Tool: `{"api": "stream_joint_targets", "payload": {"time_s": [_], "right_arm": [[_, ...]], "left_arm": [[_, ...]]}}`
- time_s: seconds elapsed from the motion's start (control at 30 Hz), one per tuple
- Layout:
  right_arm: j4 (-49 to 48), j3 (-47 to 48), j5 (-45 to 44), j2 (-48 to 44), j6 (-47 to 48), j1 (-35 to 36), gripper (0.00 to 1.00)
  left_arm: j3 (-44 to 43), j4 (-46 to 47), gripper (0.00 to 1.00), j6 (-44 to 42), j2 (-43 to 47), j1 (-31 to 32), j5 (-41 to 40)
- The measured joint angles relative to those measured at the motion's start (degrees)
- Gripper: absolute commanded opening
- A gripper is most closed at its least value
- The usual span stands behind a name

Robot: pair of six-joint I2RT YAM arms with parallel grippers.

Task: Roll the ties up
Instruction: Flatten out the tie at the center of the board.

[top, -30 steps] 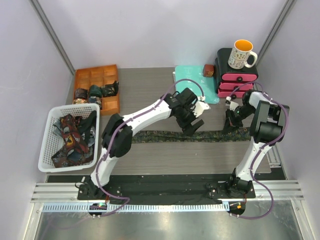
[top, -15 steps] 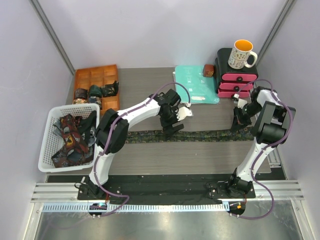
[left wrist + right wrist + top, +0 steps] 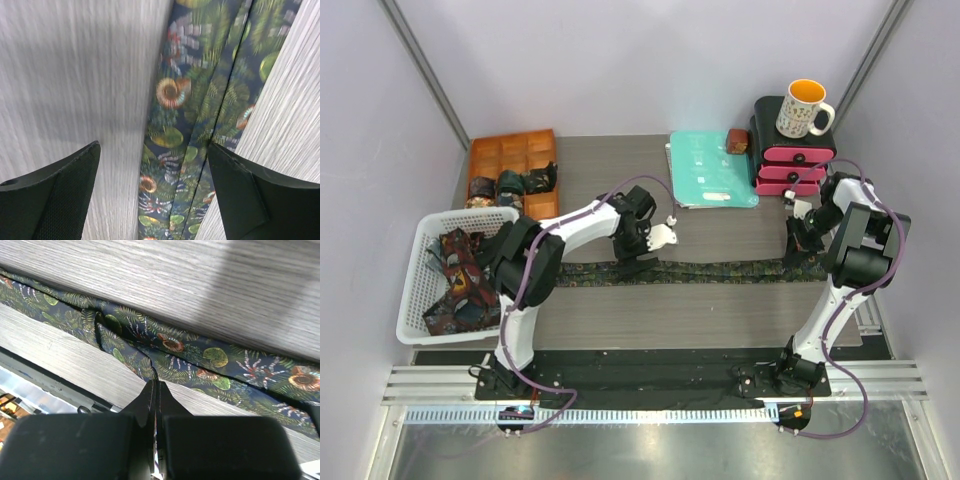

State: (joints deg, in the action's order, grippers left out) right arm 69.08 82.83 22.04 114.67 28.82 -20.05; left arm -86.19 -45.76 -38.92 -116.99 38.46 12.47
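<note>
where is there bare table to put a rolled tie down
Two bare patches: the wood between the orange tray and the teal folder, and the strip of table in front of the stretched tie. Crowded: the basket side at left and the pink drawers corner, where the right gripper pinches the tie.

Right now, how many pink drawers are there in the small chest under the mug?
3, stacked in the black chest at the table's far right, under the mug: top drawer, middle drawer, bottom drawer. None seems hidden.
</note>
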Motion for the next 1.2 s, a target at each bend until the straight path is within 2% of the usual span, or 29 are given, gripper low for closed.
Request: {"api": "stream_joint_targets", "payload": {"time_s": [0.07, 0.4, 0.8, 0.97, 1.0, 1.2], "right_arm": [[0.26, 0.44, -0.24, 0.0, 0.17, 0.0, 0.01], [0.39, 2.05, -1.16, 0.04, 0.46, 0.0, 0.01], [-0.09, 2.16, -3.39, 1.16, 0.96, -0.68, 0.01], [-0.52, 2.14, -4.04, 1.75, 1.01, -0.7, 0.01], [-0.7, 2.16, -4.11, 1.75, 1.01, -0.7, 0.01], [-2.25, 1.9, -4.66, 1.95, 0.98, -0.7, 0.01]], "left_arm": [[1.05, -0.02, 0.82, -0.87, 0.42, -0.33, -0.42], [6.34, 0.09, 0.73, -1.84, 4.11, -0.22, -0.28], [14.23, 5.31, 0.47, -1.11, 9.42, 0.94, -2.89], [15.3, 6.43, 0.5, -0.92, 10.16, 1.33, -3.54], [15.52, 6.64, 0.58, -0.81, 10.32, 1.33, -3.58], [15.87, 7.32, 0.72, -0.46, 11.23, 1.44, -3.85]]}}
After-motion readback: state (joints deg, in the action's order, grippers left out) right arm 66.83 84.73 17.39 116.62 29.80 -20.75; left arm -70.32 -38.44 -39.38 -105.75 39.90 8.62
